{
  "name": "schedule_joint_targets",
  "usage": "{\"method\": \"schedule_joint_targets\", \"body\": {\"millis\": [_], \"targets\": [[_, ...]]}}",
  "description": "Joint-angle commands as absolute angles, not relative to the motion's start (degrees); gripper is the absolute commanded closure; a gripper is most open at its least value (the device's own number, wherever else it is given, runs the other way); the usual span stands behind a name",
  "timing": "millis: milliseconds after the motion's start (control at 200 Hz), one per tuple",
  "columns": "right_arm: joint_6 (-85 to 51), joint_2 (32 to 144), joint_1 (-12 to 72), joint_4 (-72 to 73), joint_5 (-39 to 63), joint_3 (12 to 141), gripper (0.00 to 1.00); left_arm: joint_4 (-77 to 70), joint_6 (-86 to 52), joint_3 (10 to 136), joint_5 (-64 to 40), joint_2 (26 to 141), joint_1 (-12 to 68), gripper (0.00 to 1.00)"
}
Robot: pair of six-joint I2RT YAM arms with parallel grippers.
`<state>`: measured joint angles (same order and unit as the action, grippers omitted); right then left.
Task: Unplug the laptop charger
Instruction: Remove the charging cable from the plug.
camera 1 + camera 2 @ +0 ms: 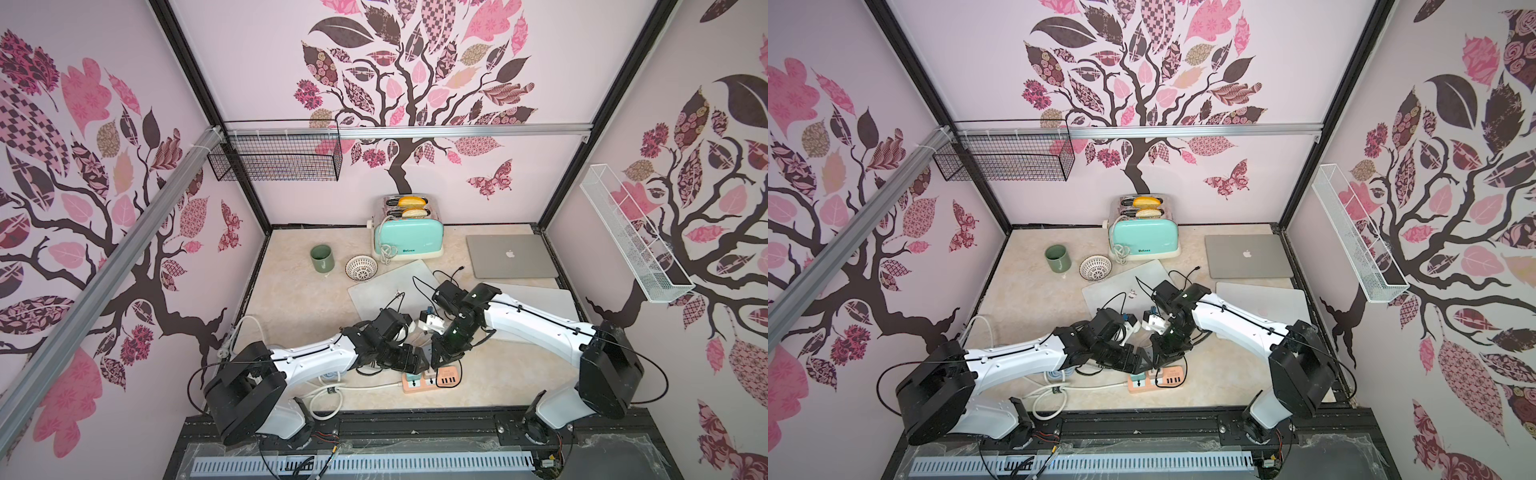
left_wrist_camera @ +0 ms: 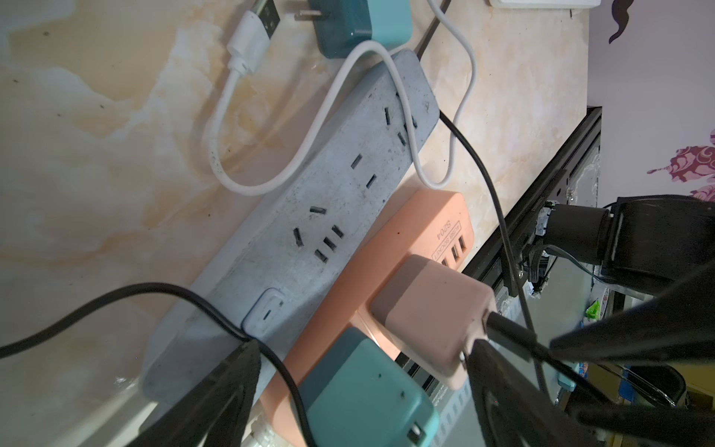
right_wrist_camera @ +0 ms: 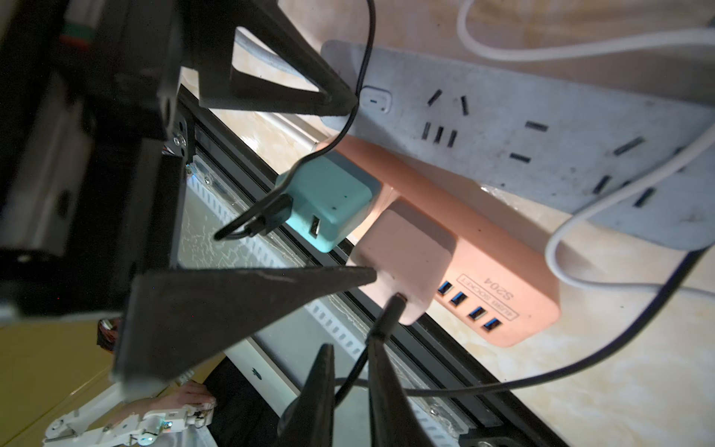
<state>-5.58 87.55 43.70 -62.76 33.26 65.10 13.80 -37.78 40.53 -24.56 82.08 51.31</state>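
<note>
Pink tree-print walls close in a marbled tabletop (image 1: 299, 299), with a mint toaster (image 1: 409, 239) and a shut laptop (image 1: 511, 255) at the back. Down at the front edge both arms crowd over a peach power strip (image 3: 514, 286), which lies against a grey power strip (image 3: 541, 127). The pink charger (image 3: 406, 247) sits plugged into the peach power strip, right beside a teal charger (image 3: 332, 197) in the next socket. A black cable (image 3: 389, 317) runs from the pink charger's outer face. The right gripper (image 3: 350, 346) has its jaws drawn to a narrow gap with that cable loose between them, just past the connector. The left gripper (image 2: 365, 348) is spread wide and holds nothing. One finger (image 3: 240, 305) has its tip against the pink charger's side. The other sits over the switch end of the grey power strip, so the teal charger lies between them.
</note>
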Motion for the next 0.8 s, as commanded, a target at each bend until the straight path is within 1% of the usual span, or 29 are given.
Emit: {"method": "schedule_joint_targets", "body": {"millis": [0, 80, 145, 225, 290, 375, 420, 470, 590, 680, 795], "targets": [[-5.71, 87.91, 44.01, -63.52, 34.18, 66.86, 0.89, 14.42, -37.63, 37.79, -23.71, 84.69, 51.52, 0.12], [-5.75, 87.97, 44.04, -64.03, 34.11, 67.40, 0.93, 14.54, -37.55, 37.80, -23.82, 84.71, 51.52, 0.12], [-5.80, 88.11, 44.08, -64.55, 33.71, 67.93, 0.90, 14.67, -37.47, 37.88, -23.82, 84.76, 51.58, 0.12], [-5.87, 88.07, 44.04, -65.36, 32.64, 68.71, 0.78, 14.62, -37.44, 37.80, -23.82, 84.90, 51.58, 0.12], [-6.03, 88.11, 44.03, -66.35, 31.72, 69.63, 0.64, 14.59, -37.49, 37.82, -23.76, 84.97, 51.51, 0.12], [-6.06, 87.63, 44.04, -67.87, 31.21, 70.85, 0.50, 14.50, -37.40, 37.84, -23.86, 85.04, 51.52, 0.12], [-5.94, 86.89, 44.03, -68.07, 31.11, 71.01, 0.44, 14.37, -37.41, 37.69, -23.88, 85.17, 51.52, 0.12], [-5.27, 85.86, 44.08, -67.90, 31.04, 70.54, 0.40, 14.24, -37.28, 37.70, -23.98, 85.56, 51.59, 0.12], [-3.81, 85.37, 44.01, -68.99, 30.80, 69.32, 0.38, 14.09, -37.27, 37.84, -24.13, 85.83, 51.58, 0.12], [-3.89, 85.04, 43.99, -69.96, 33.24, 69.60, 0.40, 14.24, -37.21, 37.89, -24.16, 85.77, 51.56, 0.12], [-4.01, 83.54, 43.98, -71.24, 35.32, 69.67, 0.41, 14.12, -37.31, 37.71, -24.08, 85.74, 51.58, 0.12]]}}
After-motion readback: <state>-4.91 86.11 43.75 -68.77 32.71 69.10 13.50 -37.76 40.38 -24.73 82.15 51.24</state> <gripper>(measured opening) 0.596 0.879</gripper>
